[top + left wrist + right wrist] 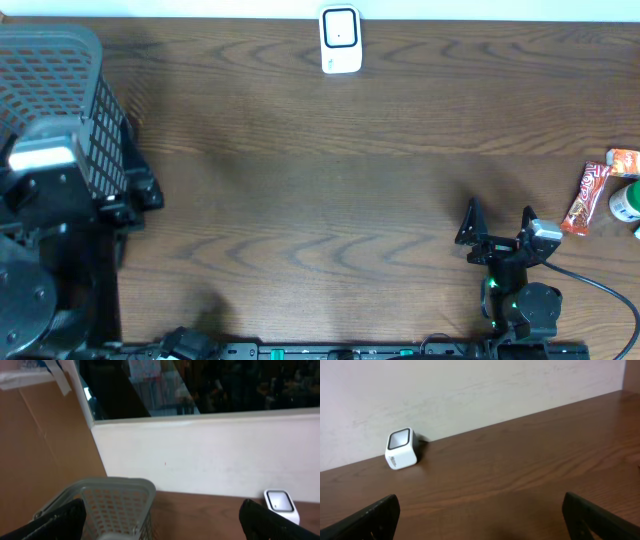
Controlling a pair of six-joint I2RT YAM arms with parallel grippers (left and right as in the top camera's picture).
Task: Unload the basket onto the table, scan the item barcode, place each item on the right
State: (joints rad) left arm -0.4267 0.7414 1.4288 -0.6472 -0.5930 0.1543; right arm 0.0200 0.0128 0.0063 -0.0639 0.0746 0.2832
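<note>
Snack bar (585,197) lies at the 3 o'clock edge of the wooden table (300,190), both claws released

The red-wrapped bar rests flat beside an orange packet (624,160) and a green-and-white container (627,203), apart from the right gripper (498,213) at 5 o'clock, whose jaws are spread wide and empty. A white barcode scanner (340,40) stands at 12 o'clock. The left gripper (162,522), likewise wide and empty, faces a grey mesh basket (60,90) at 9 o'clock.

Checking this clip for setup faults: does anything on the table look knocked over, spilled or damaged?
Nothing stands out. The scanner sits upright at the far edge, the basket upright at left, snack packets flat at right.
</note>
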